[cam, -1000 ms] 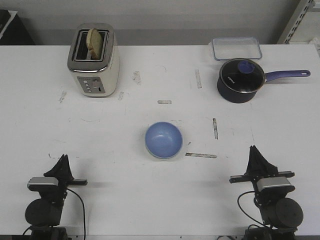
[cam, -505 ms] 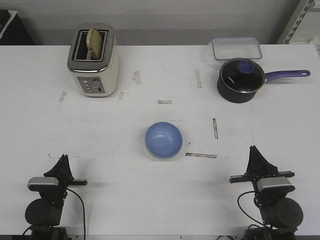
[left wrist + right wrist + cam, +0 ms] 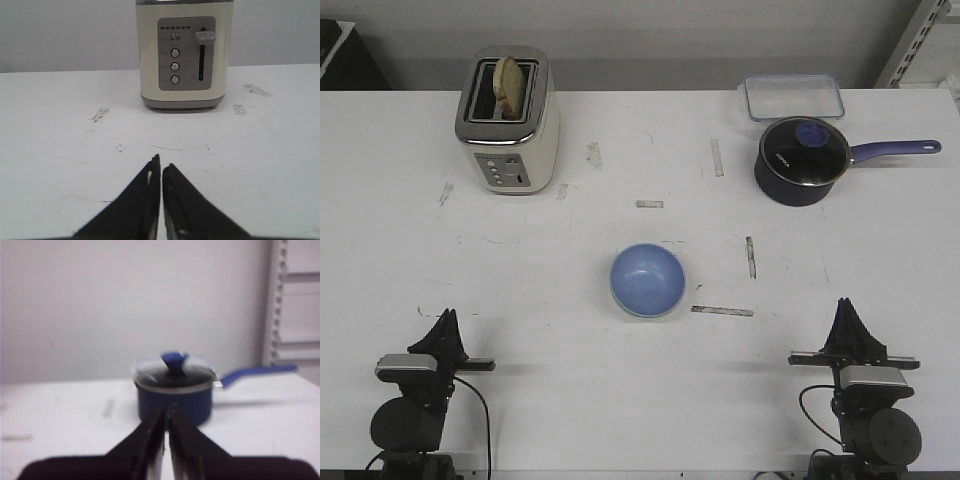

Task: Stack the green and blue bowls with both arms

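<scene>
The light blue bowl (image 3: 647,280) sits upright in the middle of the table. No green bowl shows as a separate thing in any view. My left gripper (image 3: 448,318) rests at the near left edge, shut and empty, far left of the bowl. In the left wrist view its jaws (image 3: 161,164) meet over bare table. My right gripper (image 3: 846,305) rests at the near right edge, shut and empty, well right of the bowl. In the right wrist view its jaws (image 3: 166,410) point towards the saucepan.
A cream toaster (image 3: 507,120) with bread in it stands at the back left and shows in the left wrist view (image 3: 184,55). A dark blue lidded saucepan (image 3: 802,160) with its handle to the right, also in the right wrist view (image 3: 175,390), and a clear lidded box (image 3: 792,97) stand at the back right.
My right arm has shifted a little to the right and towards the near edge, still shut. The left arm and the blue bowl have not moved.
</scene>
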You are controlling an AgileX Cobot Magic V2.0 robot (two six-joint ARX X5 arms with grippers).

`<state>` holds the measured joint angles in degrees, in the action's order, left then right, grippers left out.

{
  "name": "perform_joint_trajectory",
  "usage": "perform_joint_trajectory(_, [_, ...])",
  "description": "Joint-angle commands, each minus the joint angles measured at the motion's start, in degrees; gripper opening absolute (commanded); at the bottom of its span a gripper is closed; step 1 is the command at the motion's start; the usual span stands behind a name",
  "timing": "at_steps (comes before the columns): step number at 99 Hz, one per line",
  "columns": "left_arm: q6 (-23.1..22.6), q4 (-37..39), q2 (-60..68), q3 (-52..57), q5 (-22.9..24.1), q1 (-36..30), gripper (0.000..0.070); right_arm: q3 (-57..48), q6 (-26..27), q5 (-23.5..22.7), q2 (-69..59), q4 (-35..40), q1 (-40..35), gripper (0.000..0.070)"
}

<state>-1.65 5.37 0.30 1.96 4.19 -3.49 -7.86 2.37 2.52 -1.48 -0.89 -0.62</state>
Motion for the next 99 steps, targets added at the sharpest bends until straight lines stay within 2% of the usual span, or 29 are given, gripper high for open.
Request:
perform_joint_trajectory(1, [-0.48, 0.7, -0.11, -1.27, -0.09, 0.11, 0.0001, 1.25, -0.72, -0.15, 1.46, -0.79, 0.61, 0.0006])
perform_joint_trajectory(29, [-0.48, 0.7, -0.11, -1.27, -0.09, 0.11, 0.0001, 7.21, -0.57, -0.96, 1.4, -5.03, 0.55, 0.0006])
perform_joint_trajectory(99, [-0.48, 0.7, -0.11, -1.27, -0.09, 0.11, 0.0001, 7.13, -0.5, -1.01, 1.4, -3.39, 0.59, 0.0006])
